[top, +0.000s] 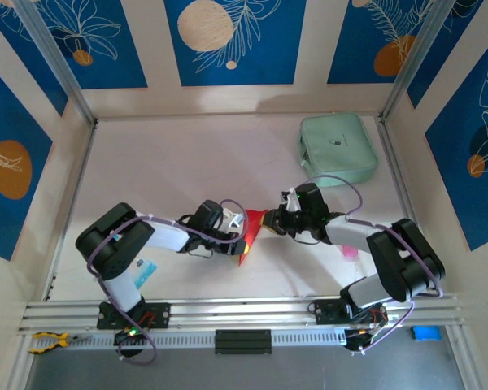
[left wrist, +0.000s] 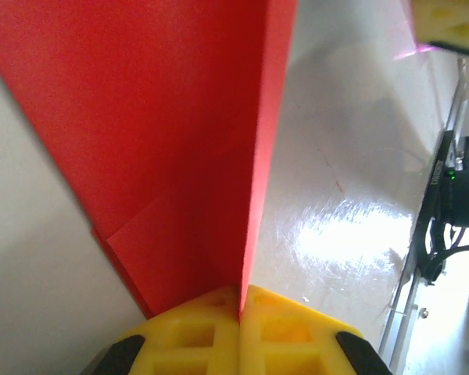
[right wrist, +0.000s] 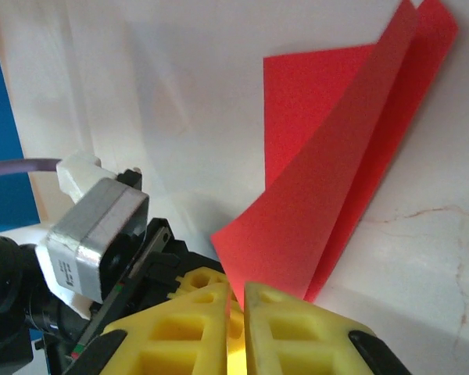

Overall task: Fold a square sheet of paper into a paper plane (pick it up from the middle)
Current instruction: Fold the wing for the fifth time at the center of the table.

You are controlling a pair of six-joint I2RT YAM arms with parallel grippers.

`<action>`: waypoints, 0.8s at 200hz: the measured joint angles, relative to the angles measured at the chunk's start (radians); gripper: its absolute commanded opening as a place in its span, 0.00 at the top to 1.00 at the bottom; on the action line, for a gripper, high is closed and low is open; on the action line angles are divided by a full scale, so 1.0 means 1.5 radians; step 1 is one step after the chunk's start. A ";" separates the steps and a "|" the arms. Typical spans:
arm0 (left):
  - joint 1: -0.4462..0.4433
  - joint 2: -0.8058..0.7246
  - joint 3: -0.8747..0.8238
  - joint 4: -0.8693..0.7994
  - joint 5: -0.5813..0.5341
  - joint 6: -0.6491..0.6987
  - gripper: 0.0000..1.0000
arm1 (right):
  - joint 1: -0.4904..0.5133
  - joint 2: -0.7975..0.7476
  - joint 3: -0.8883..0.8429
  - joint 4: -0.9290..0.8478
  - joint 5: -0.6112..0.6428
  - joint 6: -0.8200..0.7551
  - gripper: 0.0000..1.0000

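The bright red sheet of paper (top: pixel 250 236) stands creased at the table's middle, held up by my left arm. My left gripper (top: pixel 237 236) is shut on it: in the left wrist view the fold's edge runs straight into the closed yellow jaws (left wrist: pixel 240 301), with the red paper (left wrist: pixel 164 141) spreading to the left. My right gripper (top: pixel 270 223) is at the other side, slightly open and not holding it. In the right wrist view a corner of the upper red flap (right wrist: pixel 328 180) drops behind the nearly touching yellow jaws (right wrist: pixel 236 301). The left wrist's camera block (right wrist: pixel 94 234) is close beside it.
A mint-green pouch (top: pixel 337 149) lies at the back right. A small blue-and-white packet (top: pixel 145 270) sits by the left arm's base and a pink scrap (top: pixel 350 253) by the right arm. The aluminium rail (top: pixel 244 313) runs along the near edge.
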 measured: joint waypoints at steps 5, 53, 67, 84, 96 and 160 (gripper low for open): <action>0.002 0.002 -0.002 0.007 0.004 -0.004 1.00 | 0.002 0.006 0.000 0.003 -0.004 -0.001 0.86; 0.012 0.012 -0.018 0.055 0.025 -0.045 1.00 | 0.030 0.057 0.025 0.016 -0.038 -0.026 0.87; 0.014 0.013 -0.021 0.063 0.028 -0.053 1.00 | 0.037 0.069 0.037 0.018 -0.043 -0.034 0.87; 0.016 0.015 -0.025 0.073 0.031 -0.063 1.00 | 0.041 0.085 0.049 0.020 -0.050 -0.043 0.88; 0.018 0.016 -0.027 0.078 0.033 -0.070 1.00 | 0.043 0.099 0.055 0.022 -0.053 -0.047 0.89; 0.021 0.016 -0.031 0.087 0.033 -0.087 1.00 | 0.043 0.149 0.072 0.030 -0.060 -0.053 0.88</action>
